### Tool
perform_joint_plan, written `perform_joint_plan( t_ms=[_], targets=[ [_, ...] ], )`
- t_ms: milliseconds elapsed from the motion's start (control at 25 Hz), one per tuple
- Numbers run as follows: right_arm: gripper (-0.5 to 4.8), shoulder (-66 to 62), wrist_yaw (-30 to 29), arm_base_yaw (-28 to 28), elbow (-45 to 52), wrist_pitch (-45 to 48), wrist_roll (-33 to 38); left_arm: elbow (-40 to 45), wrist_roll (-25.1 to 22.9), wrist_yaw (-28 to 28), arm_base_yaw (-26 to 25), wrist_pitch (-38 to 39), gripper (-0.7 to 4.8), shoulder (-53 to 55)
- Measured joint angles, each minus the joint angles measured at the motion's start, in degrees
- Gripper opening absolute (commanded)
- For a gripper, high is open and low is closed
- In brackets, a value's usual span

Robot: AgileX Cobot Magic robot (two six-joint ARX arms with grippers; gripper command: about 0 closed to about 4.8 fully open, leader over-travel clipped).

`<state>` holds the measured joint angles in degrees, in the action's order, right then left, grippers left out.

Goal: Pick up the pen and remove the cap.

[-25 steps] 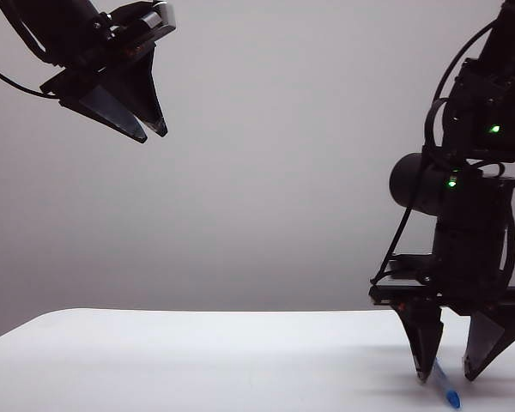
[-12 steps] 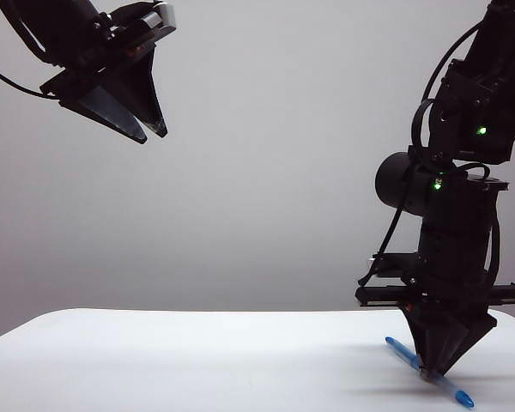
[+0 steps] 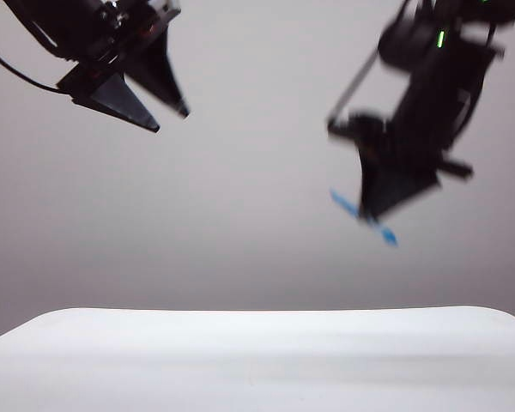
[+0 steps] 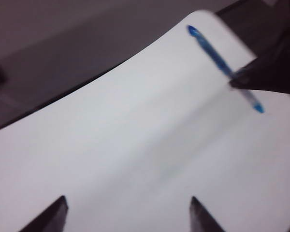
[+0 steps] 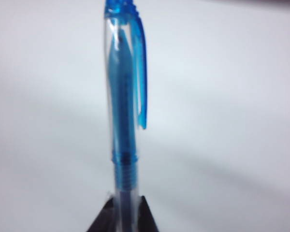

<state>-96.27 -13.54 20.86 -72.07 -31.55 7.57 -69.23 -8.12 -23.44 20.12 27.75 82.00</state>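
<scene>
The right gripper (image 3: 379, 219) hangs high above the white table (image 3: 257, 360) on the right of the exterior view, blurred, its jaws pinched narrow around the pen (image 3: 363, 217). A second ago this gripper stood down at the table with its jaws apart, straddling the pen as it lay on the surface; now the pen is well clear of the table, slanting through the fingertips with a blue end poking out on each side. In the right wrist view the pen (image 5: 123, 121) rises from the dark fingertips (image 5: 144, 217), and the clear cap (image 5: 128, 63) with its blue clip is on it. The left gripper (image 3: 170, 120) is raised at upper left, holding nothing; its jaws stand wider apart than before. From the left wrist view, the pen (image 4: 222, 65) shows across the table.
</scene>
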Motion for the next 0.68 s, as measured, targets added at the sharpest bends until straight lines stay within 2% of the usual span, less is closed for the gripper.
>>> perform_joint_plan(
  t_ms=[160, 240, 400, 520, 600, 680],
  targets=[
    [0.08, 6.47, -8.02, -0.02, -1.55, -1.25, -1.25, 0.00, 0.79, -11.61, -0.61, -3.76, 3.51, 0.00],
    [0.08, 13.57, -13.77, 0.07, -2.16, -1.29, -3.34, 0.00, 2.47, -23.82, -0.63, -9.07, 3.51, 0.00],
    [0.08, 18.73, -15.93, 0.11, -2.12, -1.42, -5.20, 0.00, 3.10, -31.61, -0.57, -15.41, 3.50, 0.00],
    [0.08, 21.79, -17.31, 0.09, -2.12, -1.38, -6.23, 0.02, 3.93, -40.04, -0.63, -22.03, 3.50, 0.00],
    [0.08, 22.95, -21.35, 0.13, -2.14, -1.11, -6.45, 0.00, 5.70, -41.31, -0.50, -28.65, 3.50, -0.11],
    [0.08, 23.02, -24.59, 0.24, -2.08, -0.83, -6.49, 0.00, 6.47, -41.46, -0.48, -31.39, 3.50, -0.02]
  ],
)
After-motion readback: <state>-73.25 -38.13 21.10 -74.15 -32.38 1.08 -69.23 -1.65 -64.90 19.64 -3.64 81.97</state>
